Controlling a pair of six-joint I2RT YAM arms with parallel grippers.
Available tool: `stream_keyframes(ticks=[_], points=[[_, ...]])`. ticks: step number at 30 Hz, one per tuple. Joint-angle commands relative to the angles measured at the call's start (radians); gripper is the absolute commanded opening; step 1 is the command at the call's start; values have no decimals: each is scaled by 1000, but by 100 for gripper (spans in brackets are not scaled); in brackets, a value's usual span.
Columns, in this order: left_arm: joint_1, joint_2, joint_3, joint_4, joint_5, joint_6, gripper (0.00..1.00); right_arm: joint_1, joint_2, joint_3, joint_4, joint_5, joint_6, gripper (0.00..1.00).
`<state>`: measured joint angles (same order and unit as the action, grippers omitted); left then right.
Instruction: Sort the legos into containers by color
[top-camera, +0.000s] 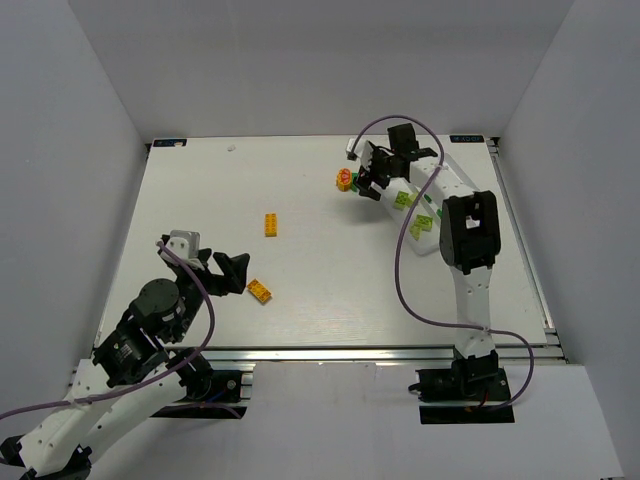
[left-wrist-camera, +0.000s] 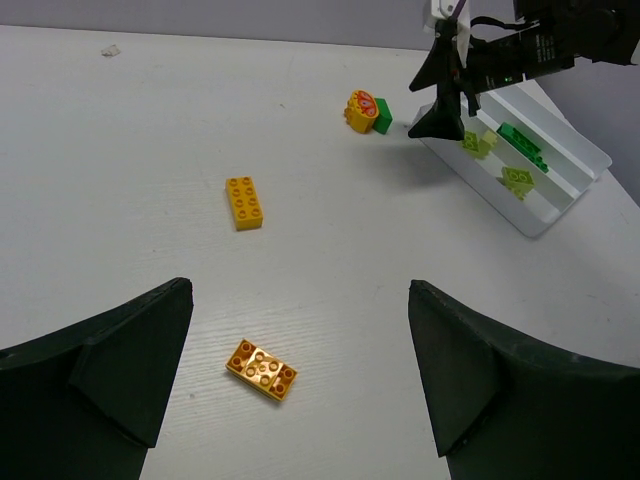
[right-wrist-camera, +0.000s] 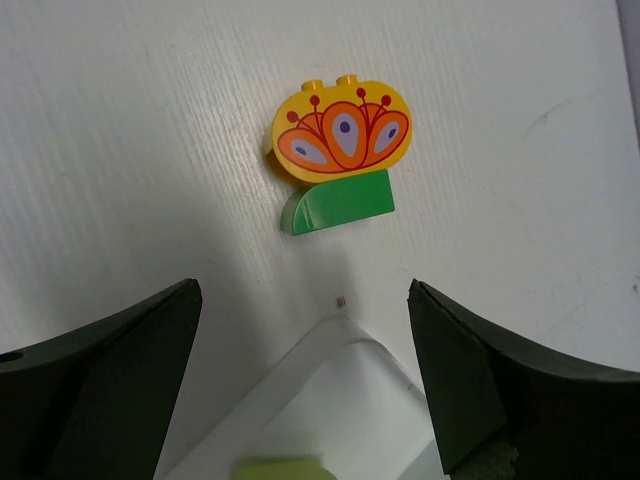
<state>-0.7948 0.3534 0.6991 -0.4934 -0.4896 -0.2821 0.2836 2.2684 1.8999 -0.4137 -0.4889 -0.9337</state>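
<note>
Sorting is partway: lime bricks (left-wrist-camera: 517, 178) and a dark green brick (left-wrist-camera: 522, 142) lie in the clear tray (left-wrist-camera: 560, 205), though I cannot tell which compartments. The right claw (right-wrist-camera: 302, 300), wide open and empty, hangs over the tray's corner, facing the round orange piece (right-wrist-camera: 342, 130) and the green brick (right-wrist-camera: 340, 203) touching it. The next move probably calls for lifting one without dragging the other. The left claw (left-wrist-camera: 300, 290), open and empty, hangs above an orange brick (left-wrist-camera: 261, 370) on the bench (left-wrist-camera: 120, 130). No writing is readable.

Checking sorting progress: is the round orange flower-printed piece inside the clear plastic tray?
No, the round orange flower-printed piece lies on the table beside a green brick, outside the clear plastic tray.
</note>
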Motion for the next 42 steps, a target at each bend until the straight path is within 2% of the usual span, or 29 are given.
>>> stream_keyframes(ticks=[1,29,35,41,42], points=[[3,19,-4,7,0,17,98,3,26,74,-10,9,-51,89],[3,19,-4,15,19,24,98,26,276,287,95,12,-59,89],[3,25,-4,16,17,27,98,28,293,297,62,0,-77,82],[3,25,-3,16,16,26,98,20,280,289,6,-23,-105,68],[3,24,-3,16,16,27,98,17,272,281,-2,-28,-109,63]])
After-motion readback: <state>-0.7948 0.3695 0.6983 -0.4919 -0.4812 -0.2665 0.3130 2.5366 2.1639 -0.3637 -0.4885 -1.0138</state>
